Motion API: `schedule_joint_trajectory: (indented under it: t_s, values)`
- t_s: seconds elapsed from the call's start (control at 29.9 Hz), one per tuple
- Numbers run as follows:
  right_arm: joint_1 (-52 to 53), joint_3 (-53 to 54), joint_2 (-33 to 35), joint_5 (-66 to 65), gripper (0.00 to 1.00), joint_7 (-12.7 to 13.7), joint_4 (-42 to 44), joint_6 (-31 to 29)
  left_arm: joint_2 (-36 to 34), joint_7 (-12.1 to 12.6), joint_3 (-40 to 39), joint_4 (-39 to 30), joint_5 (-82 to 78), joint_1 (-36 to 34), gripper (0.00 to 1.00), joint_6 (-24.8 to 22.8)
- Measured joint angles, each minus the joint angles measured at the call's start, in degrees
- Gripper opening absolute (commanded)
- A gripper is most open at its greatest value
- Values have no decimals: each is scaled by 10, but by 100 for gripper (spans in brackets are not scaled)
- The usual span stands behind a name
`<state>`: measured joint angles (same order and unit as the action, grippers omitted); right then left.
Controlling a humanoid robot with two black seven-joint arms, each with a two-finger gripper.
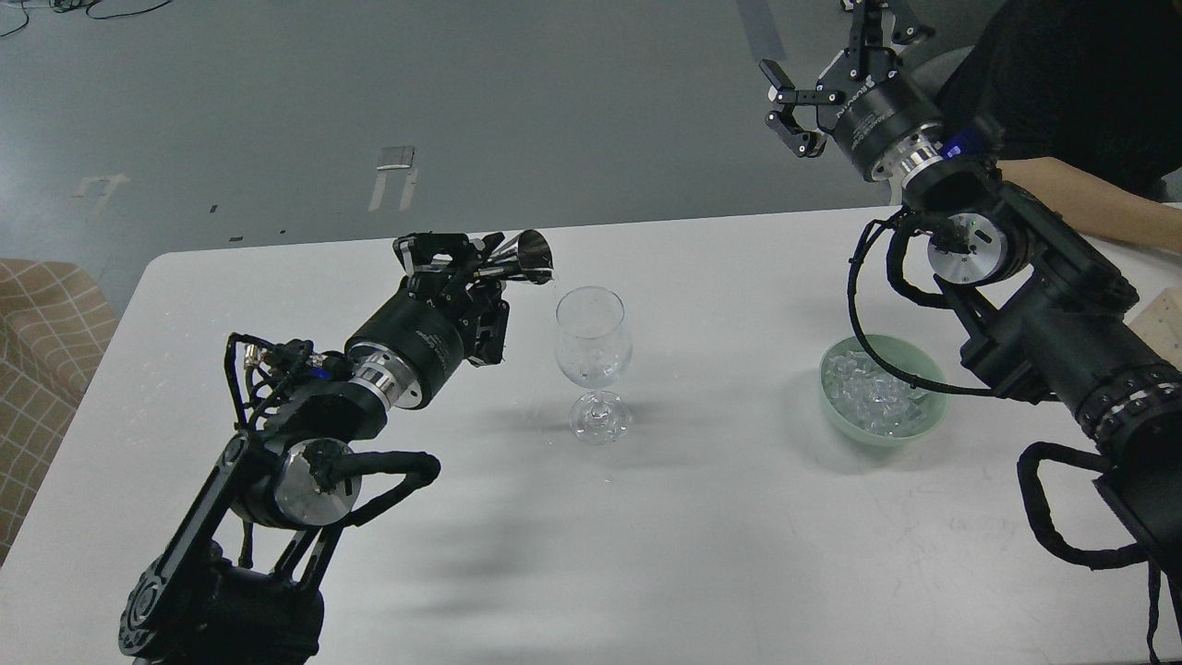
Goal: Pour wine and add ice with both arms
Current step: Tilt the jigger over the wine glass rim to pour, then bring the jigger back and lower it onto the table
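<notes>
A clear stemmed glass [593, 356] stands upright mid-table with a little clear wine [592, 371] at the bottom of its bowl. My left gripper [485, 263] is shut on a small metal measuring cup [526, 259], tipped on its side with its mouth toward the glass rim, just left of it. A pale green bowl [836, 411] holds several clear ice cubes [873, 397] at the right. My right gripper [796, 113] is open and empty, raised high beyond the table's far edge, well above and behind the bowl.
The white table [702, 536] ends at a far edge [702, 220] with grey floor behind. A person's bare forearm [1080, 199] rests at the far right. A checked cushion [42, 351] lies left of the table. A pale wooden piece [1162, 319] shows at the right edge.
</notes>
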<state>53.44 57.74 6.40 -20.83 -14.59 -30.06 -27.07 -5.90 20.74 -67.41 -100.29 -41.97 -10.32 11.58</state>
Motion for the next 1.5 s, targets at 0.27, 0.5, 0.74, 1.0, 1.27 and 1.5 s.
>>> schedule_joint_trajectory:
  t_s: [0.27,0.5,0.74,1.0,1.27,1.5]
  values:
    - [0,0,-1,0,100,0,0,0,-4,1,0,-5,-36,-6,0,-24]
    - [0,0,-1,0,100,0,-1,0,-18,1,0,-5,-49,-24,0,-31]
    - [0,0,-1,0,100,0,-1,0,-35,0,20,-5,-106,-28,0,-56]
    - [1,0,0,0,100,0,-1,0,-43,0,39,-5,-147,-43,0,-59]
    - [1,0,0,0,100,0,0,0,-49,0,51,-5,-225,-58,0,-68]
    - [1,0,0,0,100,0,0,0,-68,0,71,-5,-272,-68,0,-73]
